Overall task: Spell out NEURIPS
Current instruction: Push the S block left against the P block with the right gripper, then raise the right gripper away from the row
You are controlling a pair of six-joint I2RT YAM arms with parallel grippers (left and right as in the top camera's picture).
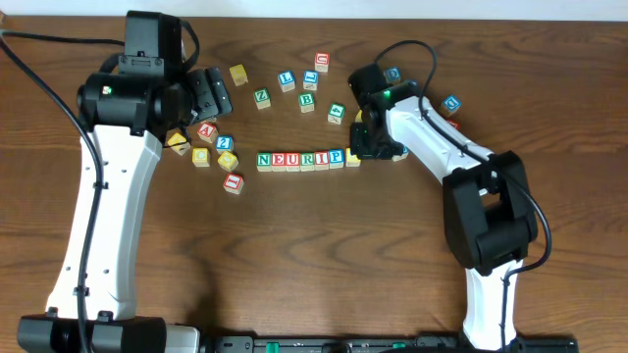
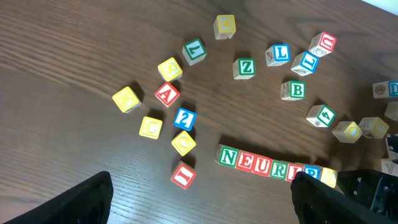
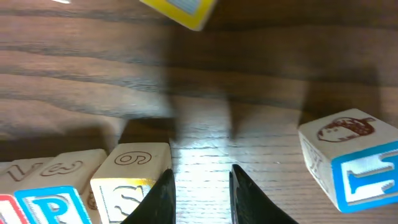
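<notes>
S block (image 3: 132,179) just beside right gripper (image 3: 201,174), outside jaws; jaws narrowly apart, empty.

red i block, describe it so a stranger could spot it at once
Find the row of blocks spelling NEURIP in the middle of the table. Just off its N end, slightly lower in the overhead view, sits the red I block. Its nearest neighbour is a yellow block, and it lies lowest of all the loose blocks.
</notes>
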